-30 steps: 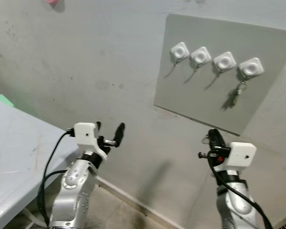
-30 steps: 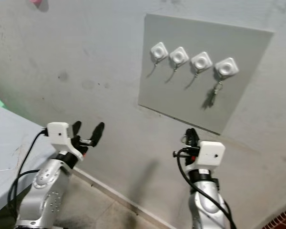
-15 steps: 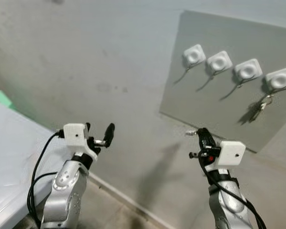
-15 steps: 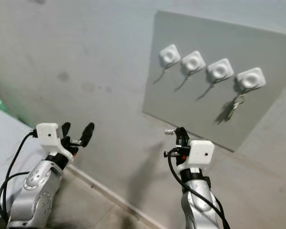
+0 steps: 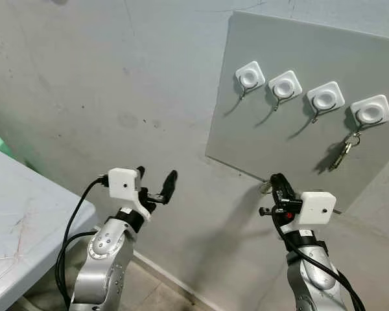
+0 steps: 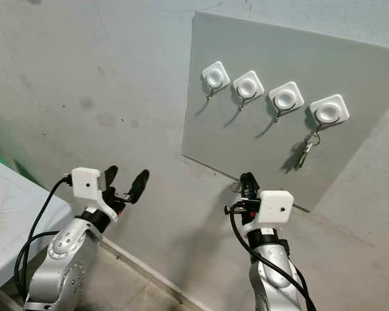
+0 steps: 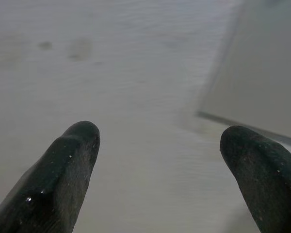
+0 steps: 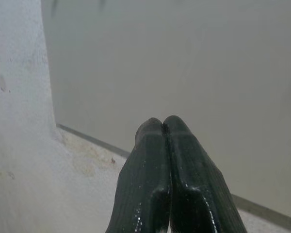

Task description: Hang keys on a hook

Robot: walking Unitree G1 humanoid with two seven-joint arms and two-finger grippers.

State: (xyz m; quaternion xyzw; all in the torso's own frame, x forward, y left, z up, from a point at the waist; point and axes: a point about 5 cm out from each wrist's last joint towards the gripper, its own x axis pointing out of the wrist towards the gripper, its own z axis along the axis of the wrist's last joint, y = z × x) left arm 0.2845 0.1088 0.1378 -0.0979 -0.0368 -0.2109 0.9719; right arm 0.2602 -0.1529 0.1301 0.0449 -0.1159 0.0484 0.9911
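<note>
The keys (image 5: pixel 345 150) already hung on the far right hook (image 5: pixel 371 111) of four white hooks on a grey board (image 5: pixel 292 155) fixed to the wall (image 5: pixel 104 84). They hung straight down from the hook, with their long axis vertical, and they touched nothing else. The other three hooks carried nothing.

The right gripper (image 5: pixel 279 188) stood just below the lower edge of the board, and the keys lay above it and to its right, well apart from it. Its two black fingers (image 8: pixel 165 160) were pressed together, and the wrist view showed nothing between them. A small key ring showed beside the fingertips in the head views, held by the gripper. The right arm was clearly the nearer one to the keys.

The left gripper (image 5: pixel 157 184) was further left, in front of the bare wall, with its fingers (image 7: pixel 72 160) spread wide and holding nothing. A pale table (image 5: pixel 19 214) stood at the left.

In my judgement the hanging looked unfinished, so a reach toward a hook still seemed needed.

I could read no brand, label or writing anywhere.
</note>
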